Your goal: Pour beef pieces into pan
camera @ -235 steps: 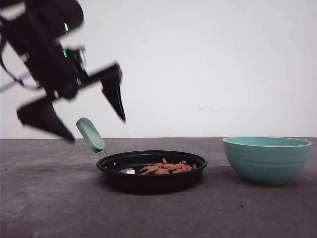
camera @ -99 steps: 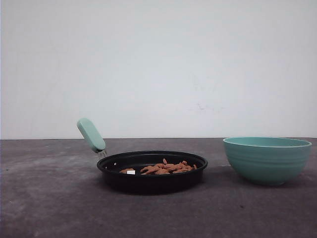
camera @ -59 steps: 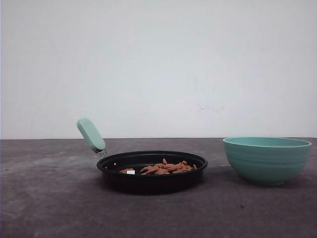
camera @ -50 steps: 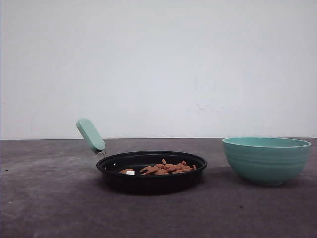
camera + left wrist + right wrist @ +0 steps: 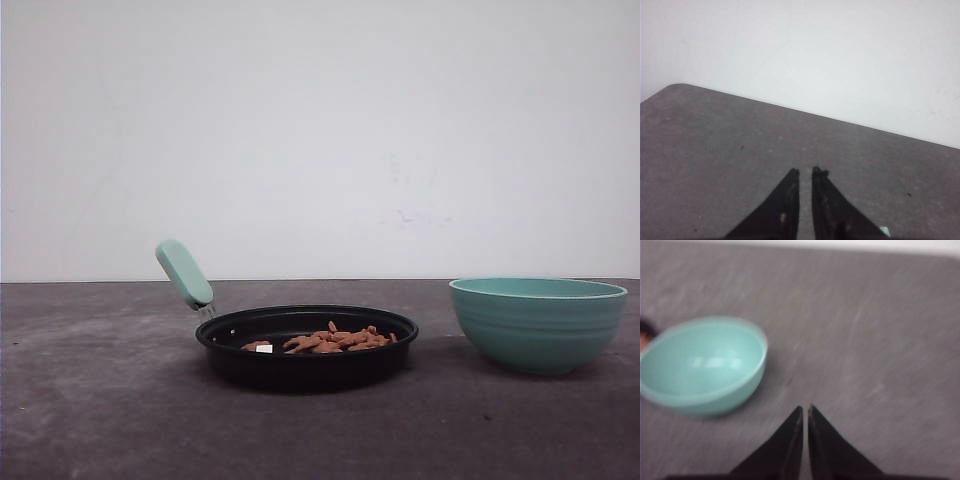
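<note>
The black pan [image 5: 306,360] rests on the dark table in the front view, its mint-green handle [image 5: 184,273] angled up to the left. The reddish-brown beef pieces [image 5: 335,337] lie heaped inside it. A teal ribbed bowl [image 5: 538,323] stands to its right; its inside [image 5: 705,360] looks bare in the right wrist view. My left gripper [image 5: 805,172] hangs over bare table with its fingers nearly together and nothing between them. My right gripper [image 5: 805,408] is shut too, holding nothing, over the table a short way from the bowl.
The grey table top [image 5: 100,400] runs back to a plain white wall [image 5: 320,130]. In the left wrist view the table's far edge and a rounded corner [image 5: 680,86] show against the wall.
The left arm, open beside the pan handle 2.4 s ago, has left the front view. Pan, beef and bowl have stayed put over the last second.
</note>
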Controlling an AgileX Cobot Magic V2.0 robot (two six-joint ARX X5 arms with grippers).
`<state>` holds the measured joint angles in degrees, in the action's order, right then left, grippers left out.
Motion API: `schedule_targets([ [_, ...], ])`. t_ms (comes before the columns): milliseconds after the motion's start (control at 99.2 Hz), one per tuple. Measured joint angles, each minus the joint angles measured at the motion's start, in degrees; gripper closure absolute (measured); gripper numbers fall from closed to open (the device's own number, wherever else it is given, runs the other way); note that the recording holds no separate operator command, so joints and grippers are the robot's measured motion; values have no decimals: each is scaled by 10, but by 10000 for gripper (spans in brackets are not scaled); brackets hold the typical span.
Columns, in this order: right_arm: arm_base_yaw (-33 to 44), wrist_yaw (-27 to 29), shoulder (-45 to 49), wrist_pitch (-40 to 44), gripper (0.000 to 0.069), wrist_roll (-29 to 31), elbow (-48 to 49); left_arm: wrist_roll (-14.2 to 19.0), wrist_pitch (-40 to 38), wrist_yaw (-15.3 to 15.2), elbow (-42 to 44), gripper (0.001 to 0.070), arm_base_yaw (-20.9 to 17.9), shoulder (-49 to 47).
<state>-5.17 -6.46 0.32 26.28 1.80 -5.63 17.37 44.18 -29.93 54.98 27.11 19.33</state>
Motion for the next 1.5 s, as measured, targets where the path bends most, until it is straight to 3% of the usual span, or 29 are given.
schedule_targets([
  [1219, 16, -11, -1, -34, 675, 2, 5, 1, -7, 1, 0, 688, -11, -3],
  [1300, 16, -11, -1, -34, 675, 2, 5, 23, -35, 1, -12, 688, -36, -15],
  [1391, 16, -11, -1, -34, 675, 2, 5, 72, -52, 0, -48, 688, -64, -39],
  [1502, 16, -11, -1, -34, 675, 2, 5, 123, -60, 1, -91, 688, -70, -63],
])
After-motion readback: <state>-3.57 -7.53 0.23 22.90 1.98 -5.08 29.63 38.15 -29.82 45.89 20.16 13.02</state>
